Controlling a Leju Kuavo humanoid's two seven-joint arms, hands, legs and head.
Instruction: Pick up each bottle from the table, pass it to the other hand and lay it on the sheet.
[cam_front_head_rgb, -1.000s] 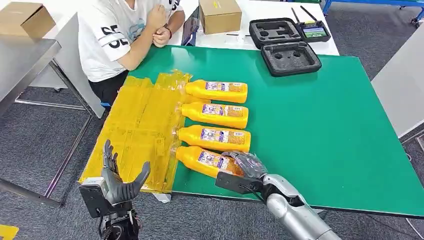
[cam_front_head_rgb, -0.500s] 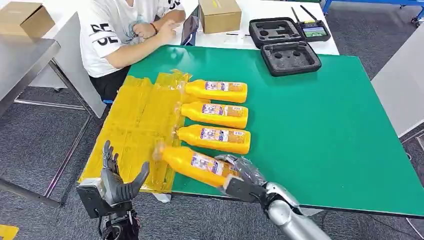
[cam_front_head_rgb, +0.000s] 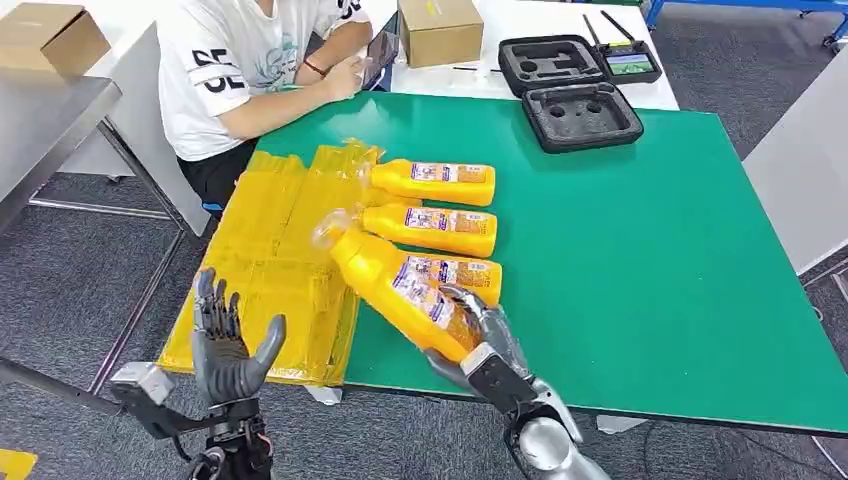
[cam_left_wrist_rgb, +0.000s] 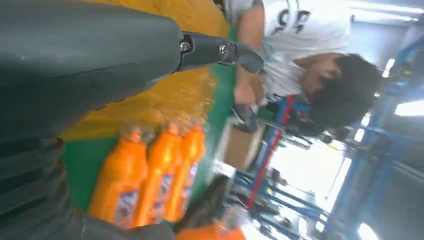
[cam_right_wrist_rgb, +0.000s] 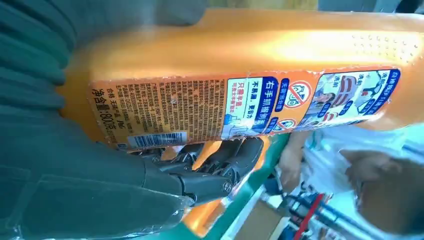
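Note:
My right hand (cam_front_head_rgb: 487, 345) grips the base of an orange bottle (cam_front_head_rgb: 400, 287) and holds it lifted and tilted, its clear cap toward the yellow sheet (cam_front_head_rgb: 270, 260). Up close, the right wrist view has that bottle's label (cam_right_wrist_rgb: 240, 105) with dark fingers (cam_right_wrist_rgb: 225, 165) wrapped under it. Three more orange bottles lie side by side on the green table (cam_front_head_rgb: 640, 260): the far one (cam_front_head_rgb: 435, 182), the middle one (cam_front_head_rgb: 435, 229), and a third (cam_front_head_rgb: 478, 276) partly behind the lifted bottle. My left hand (cam_front_head_rgb: 228, 352) is open, fingers up, off the table's left front corner.
A person in a white T-shirt (cam_front_head_rgb: 235, 70) sits at the table's far left corner, an arm resting on the green top. A black foam case (cam_front_head_rgb: 582, 115) lies at the far edge. Cardboard boxes (cam_front_head_rgb: 440, 30) and a handheld controller with a screen (cam_front_head_rgb: 630, 62) stand on the white table behind.
My right hand has lifted the nearest bottle off the table and swung it up and leftward, cap pointing toward the sheet. My left hand has risen a little. The person's arms have shifted.

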